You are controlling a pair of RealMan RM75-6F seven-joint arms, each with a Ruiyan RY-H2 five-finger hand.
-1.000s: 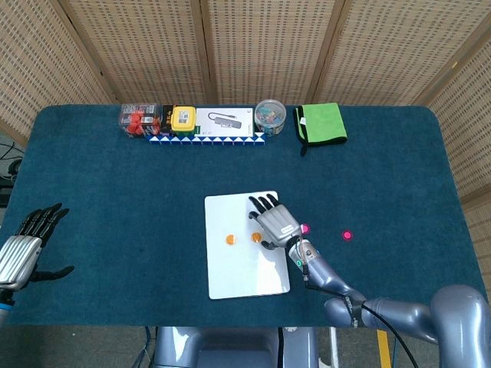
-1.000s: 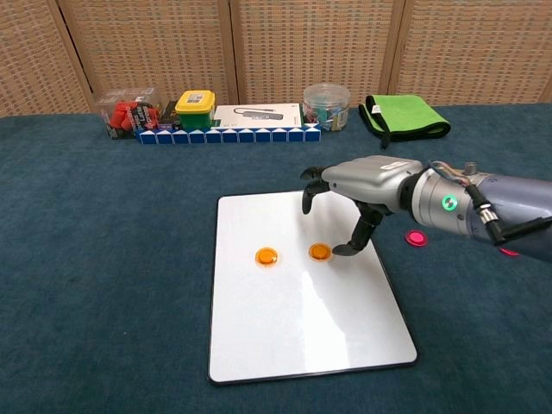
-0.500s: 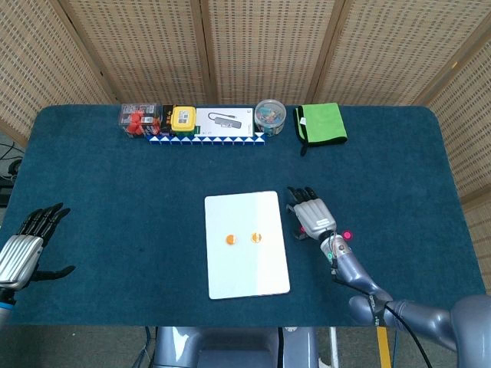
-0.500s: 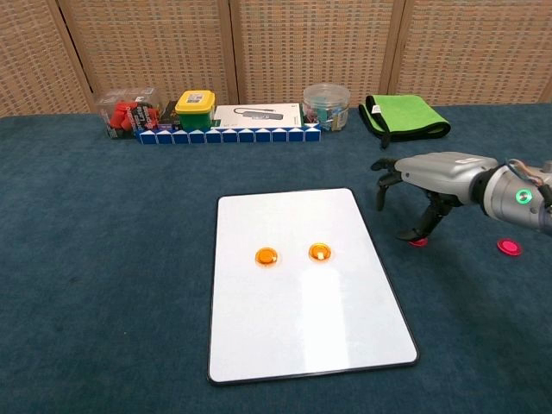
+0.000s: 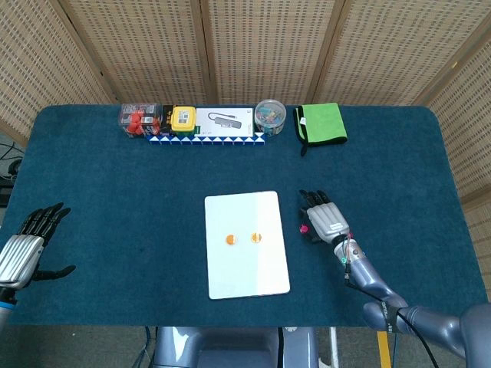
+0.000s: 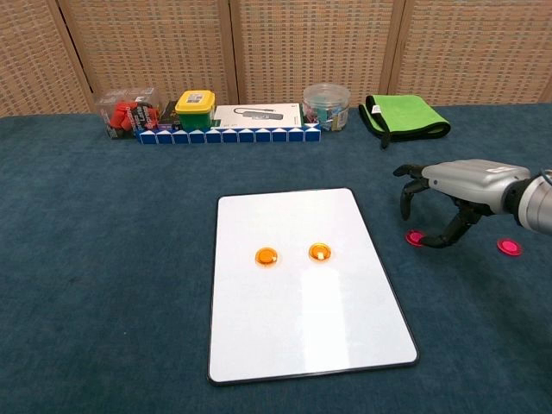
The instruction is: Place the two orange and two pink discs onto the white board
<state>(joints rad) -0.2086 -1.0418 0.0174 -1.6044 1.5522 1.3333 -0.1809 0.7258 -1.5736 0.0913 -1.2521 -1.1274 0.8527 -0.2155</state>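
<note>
The white board (image 6: pixel 302 328) lies at the table's centre, also seen from the head view (image 5: pixel 245 276). Two orange discs (image 6: pixel 266 256) (image 6: pixel 320 252) sit side by side on its upper half. Both pink discs are on the blue cloth to the right of the board, the near pink disc (image 6: pixel 416 237) and the far pink disc (image 6: pixel 509 247). My right hand (image 6: pixel 457 185) hovers over the near one, fingers arched down and apart, holding nothing; the thumb tip is just beside that disc. My left hand (image 5: pixel 27 245) stays open at the table's far left edge.
Along the back edge stand a clear box of red pieces (image 6: pixel 125 112), a yellow container (image 6: pixel 195 109), a flat white box (image 6: pixel 259 114), a clear jar (image 6: pixel 326 105) and a folded green cloth (image 6: pixel 405 116).
My right hand has left the board, where it stood by the right orange disc, and moved right to the near pink disc. The orange discs and left hand are unmoved.
</note>
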